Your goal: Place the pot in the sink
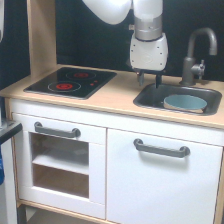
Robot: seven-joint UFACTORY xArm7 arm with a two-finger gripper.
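Toy kitchen counter (120, 97): stovetop (70, 81) well off toward the exterior view's left of the claw. Sink (150, 97) sits directly under the claw, faucet (197, 52) behind it on the exterior view's right. Pot (185, 103) already lies in the basin, below the claw and toward the exterior view's right, apart from it. Gripper (149, 79) hangs over the sink's far-left edge, fingers narrowly parted, holding nothing. Placement looks done; round pot, no long axis to align.

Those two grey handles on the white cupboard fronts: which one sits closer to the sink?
The longer handle, on the solid door at the exterior view's right, directly below the sink. The other handle sits on the front with the window, under the stovetop.
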